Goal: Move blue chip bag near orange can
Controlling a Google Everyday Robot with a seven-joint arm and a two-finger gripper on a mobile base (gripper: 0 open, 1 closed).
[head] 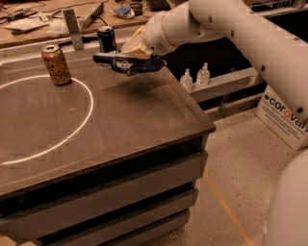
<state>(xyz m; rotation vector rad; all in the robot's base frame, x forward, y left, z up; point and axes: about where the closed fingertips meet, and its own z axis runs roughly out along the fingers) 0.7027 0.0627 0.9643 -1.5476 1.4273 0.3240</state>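
Observation:
The blue chip bag is dark navy and crumpled, held in the air above the back right part of the dark table. My gripper is shut on the bag's top and carries it clear of the surface; its shadow lies on the table below. The orange can stands upright at the back left, on the edge of a white circle line. The bag hangs about a can's length to the right of the orange can.
A dark blue can stands at the table's back edge, just behind the bag. A cluttered workbench lies behind. Two small bottles sit on a low shelf at right. A white cardboard box stands on the floor.

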